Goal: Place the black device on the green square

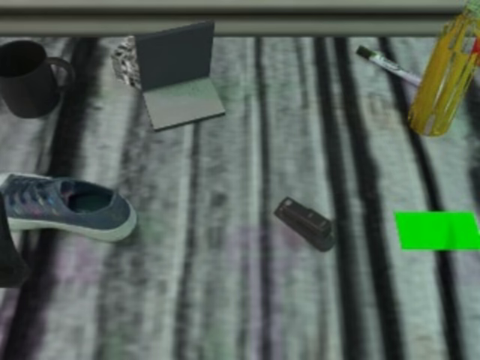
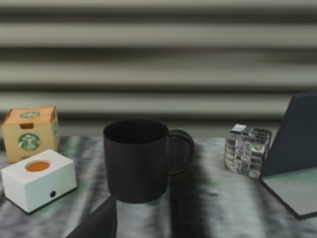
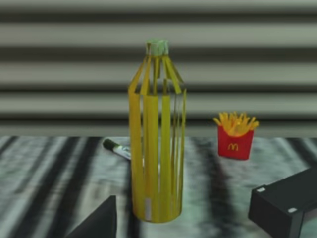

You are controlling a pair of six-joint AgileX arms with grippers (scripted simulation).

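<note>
The black device lies flat near the middle of the table, turned at an angle. The green square is a flat patch at the right edge, a hand's width to the right of the device. Neither shows in the wrist views. My left arm is parked at the left edge beside the shoe. Its one visible finger stands well off centre with nothing against it, so the gripper is open. My right arm is outside the top view. Its finger likewise stands apart, open, facing the yellow bottle.
A black mug, a mirrored cube and a grey mini laptop stand at the back left. A blue shoe lies left. A marker and yellow bottle are back right. Fries and a black box sit beyond.
</note>
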